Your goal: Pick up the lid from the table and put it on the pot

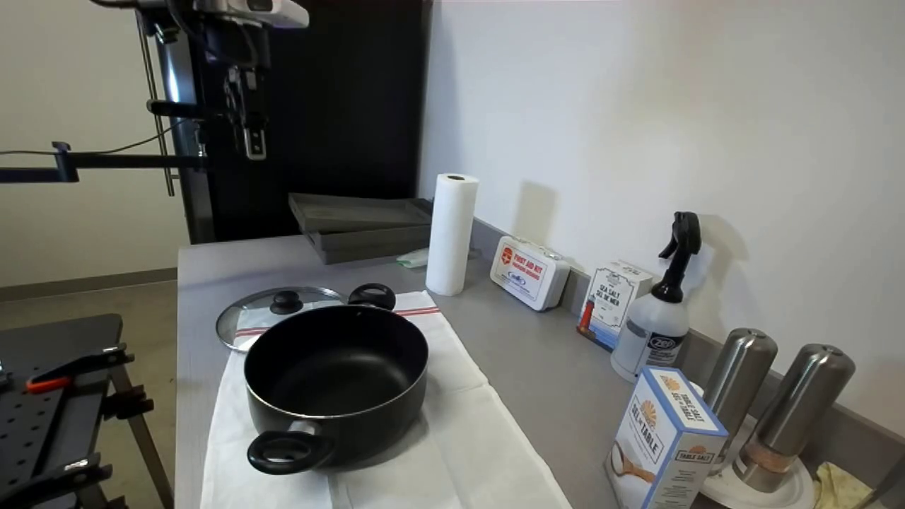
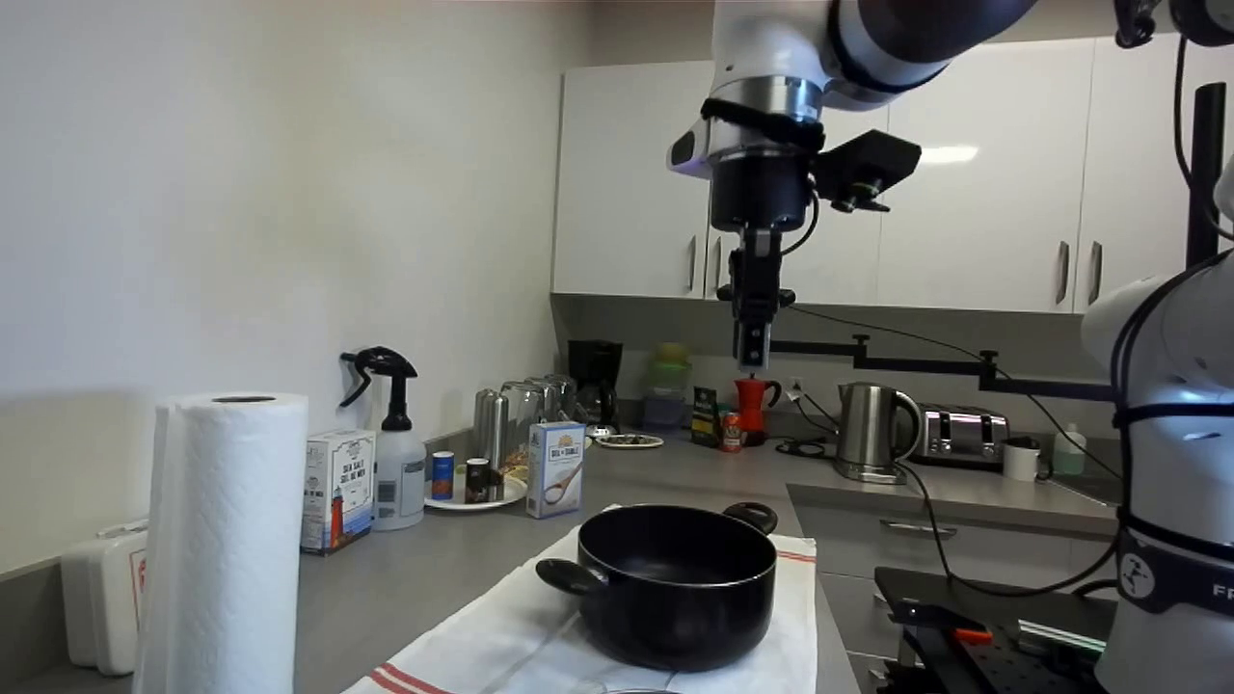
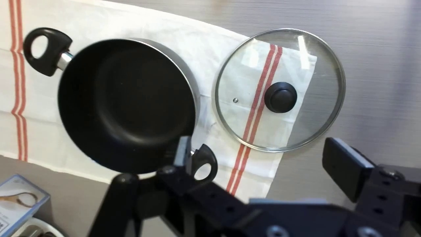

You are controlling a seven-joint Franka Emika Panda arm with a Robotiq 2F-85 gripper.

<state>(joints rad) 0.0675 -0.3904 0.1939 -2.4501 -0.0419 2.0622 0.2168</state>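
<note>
The see-through lid with its dark knob lies flat, partly on a white cloth and partly on the grey table. In an exterior view the lid lies just behind the pot; in another only a sliver of rim shows at the bottom edge. The black pot stands upright, open and empty on the cloth, close beside the lid; it shows in both exterior views. My gripper is open and empty, its fingers wide apart. It hangs high above the table in both exterior views.
A paper towel roll, first aid kit, sea salt box, spray bottle, table salt box and steel canisters stand along the wall. Grey trays lie at the table's end. White cupboards hang behind.
</note>
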